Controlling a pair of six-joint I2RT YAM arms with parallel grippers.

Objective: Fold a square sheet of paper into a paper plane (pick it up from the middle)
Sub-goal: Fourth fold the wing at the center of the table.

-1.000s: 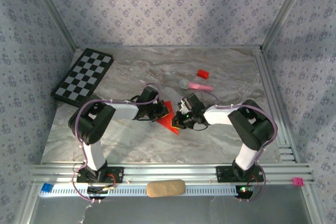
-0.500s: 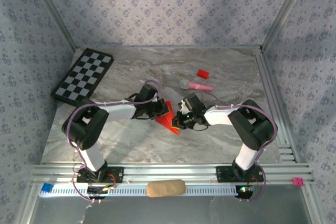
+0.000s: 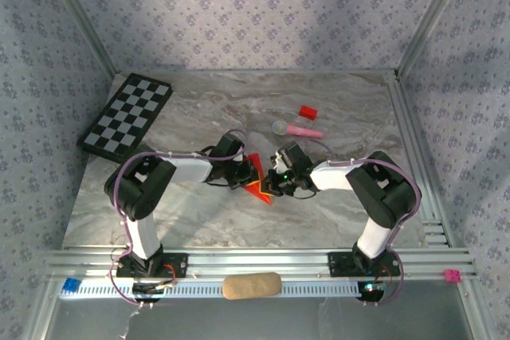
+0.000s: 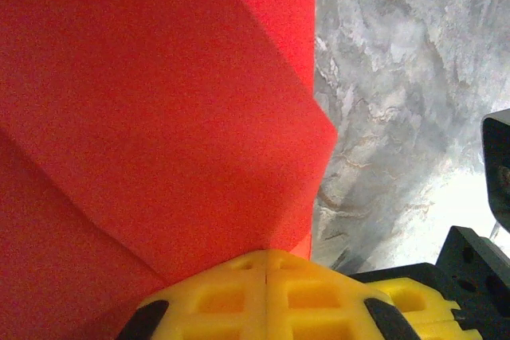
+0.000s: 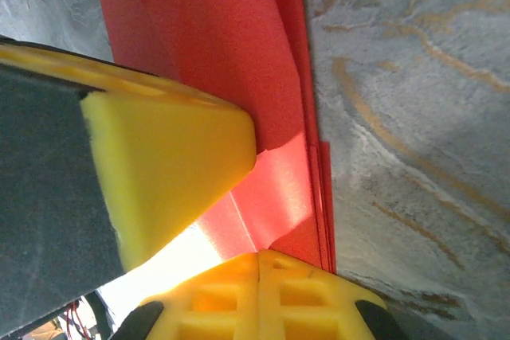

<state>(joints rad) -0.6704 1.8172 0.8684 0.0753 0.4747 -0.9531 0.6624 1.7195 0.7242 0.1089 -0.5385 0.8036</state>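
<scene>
Two tools meet over the middle of the marble counter (image 3: 351, 101), both at the red paper plane (image 3: 260, 191). Seen from above, the paper is a folded shape lying on the counter between the two wrists, with a sharp point aimed toward the near edge.

Seen from above, the left tool (image 3: 244, 171) reaches in from the left and the right tool (image 3: 272, 183) from the right, the two close beside each other.

On the left wrist camera, the left tool (image 4: 265, 276) has its yellow pads pressed together with no gap, their tips against the paper plane (image 4: 159, 101), which shows a diagonal crease and a folded corner. Whether paper is nipped between the pads cannot be told. Bare counter (image 4: 398, 77) lies to the right of the paper.

On the right wrist camera, the right tool (image 5: 259, 284) is likewise closed, pads together, at the edge of the paper plane (image 5: 239, 45), where several red layers are stacked. A yellow wedge-shaped finger (image 5: 167, 165) of the other arm rests on the paper from the left.

A checkerboard (image 3: 127, 115) sits at the far left corner. A small red block (image 3: 307, 111) and a pink stick (image 3: 304, 130) with a grey round head lie farther back, apart from the paper.
</scene>
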